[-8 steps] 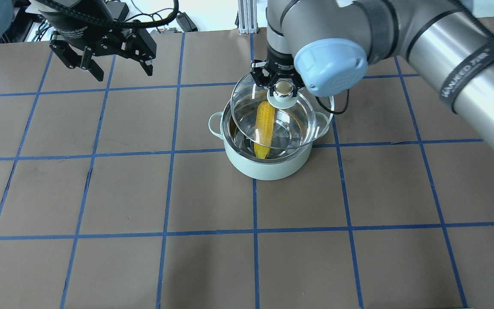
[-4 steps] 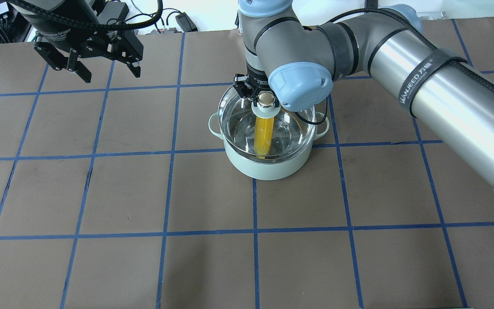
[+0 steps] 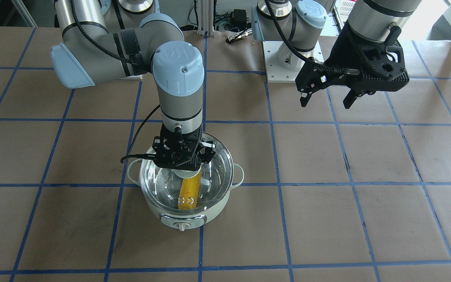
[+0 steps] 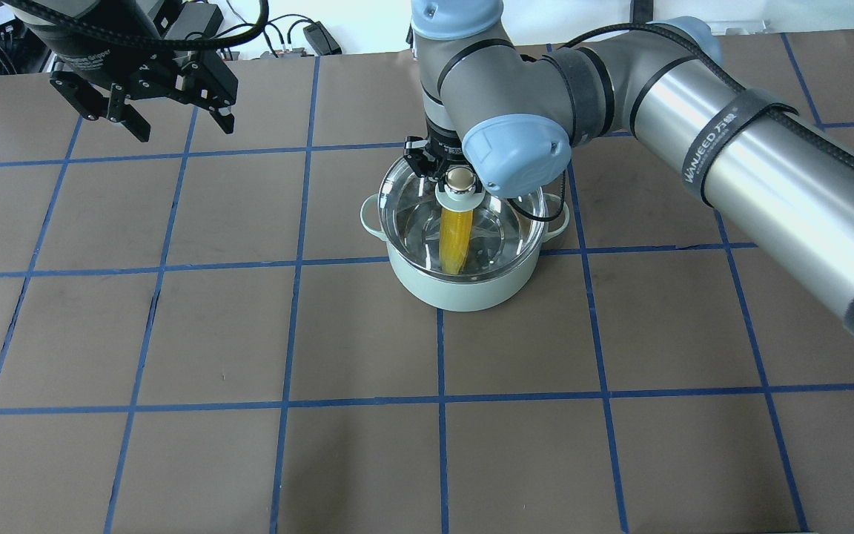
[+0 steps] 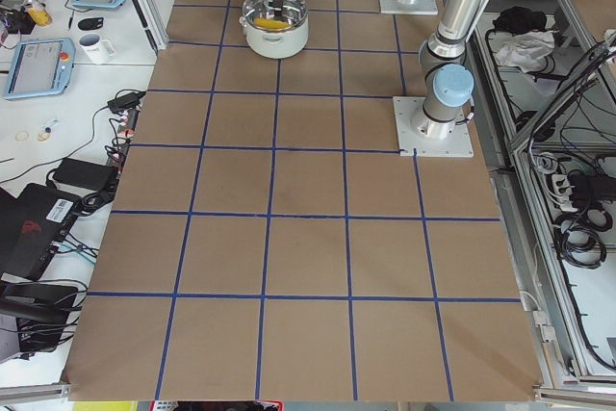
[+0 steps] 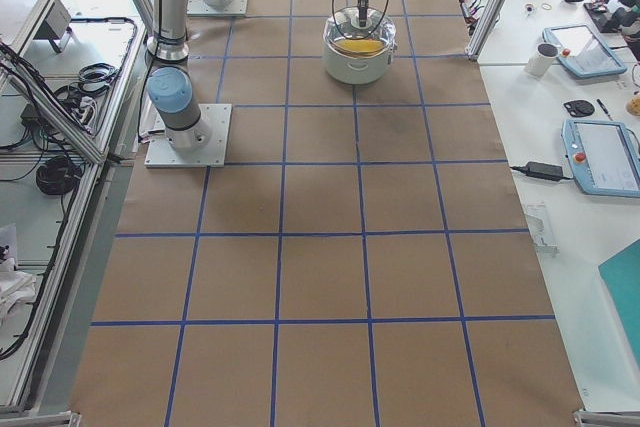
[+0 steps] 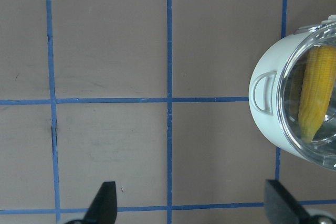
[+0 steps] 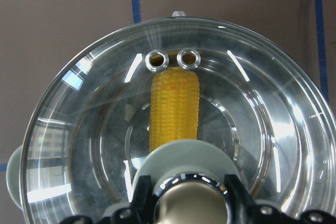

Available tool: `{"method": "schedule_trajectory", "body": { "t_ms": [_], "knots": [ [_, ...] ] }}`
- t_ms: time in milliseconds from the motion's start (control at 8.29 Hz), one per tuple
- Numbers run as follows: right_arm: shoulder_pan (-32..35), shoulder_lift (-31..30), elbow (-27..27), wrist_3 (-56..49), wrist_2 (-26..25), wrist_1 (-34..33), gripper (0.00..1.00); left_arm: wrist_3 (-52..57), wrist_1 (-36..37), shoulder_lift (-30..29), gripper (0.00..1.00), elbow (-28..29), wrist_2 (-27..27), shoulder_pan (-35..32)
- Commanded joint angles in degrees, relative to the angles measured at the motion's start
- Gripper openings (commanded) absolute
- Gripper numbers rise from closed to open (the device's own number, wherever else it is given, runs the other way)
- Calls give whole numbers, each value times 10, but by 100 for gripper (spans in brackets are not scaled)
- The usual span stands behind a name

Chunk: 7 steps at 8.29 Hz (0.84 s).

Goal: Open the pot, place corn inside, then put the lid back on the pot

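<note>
Lowered onto the mint pot [image 4: 464, 293], the clear lid [image 4: 406, 222] covers yellow corn [image 4: 455, 239], right hand [image 4: 459, 176] clamped on its knob [image 8: 191, 204].

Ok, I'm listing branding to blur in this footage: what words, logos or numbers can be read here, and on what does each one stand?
"WANJEED", then characters too blurred to read: black strap around the right arm.
Blue joint cap of that arm: nothing readable.
"Gripper", the word before it blurred: casing of the left gripper.
Pot, front by the knob: any print is too small to read.
</note>
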Motion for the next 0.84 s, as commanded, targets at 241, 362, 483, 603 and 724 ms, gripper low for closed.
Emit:
{"method": "schedule_trajectory", "body": {
  "t_ms": [241,362,483,603,724],
  "knots": [
    [-1,1,6,-4,-5,1,16,-2,0,0,100,-1,2,1],
    [-1,1,8,-7,-5,1,16,-4,0,-1,100,-2,0,1],
    [-1,1,9,-6,-5,1,16,7,0,-1,100,-1,-2,5],
    [-1,1,9,-5,-5,2,16,21,0,-1,100,-2,-3,15],
    [-1,1,7,-5,-1,3,16,21,0,-1,100,-3,-3,20]
  ]
}}
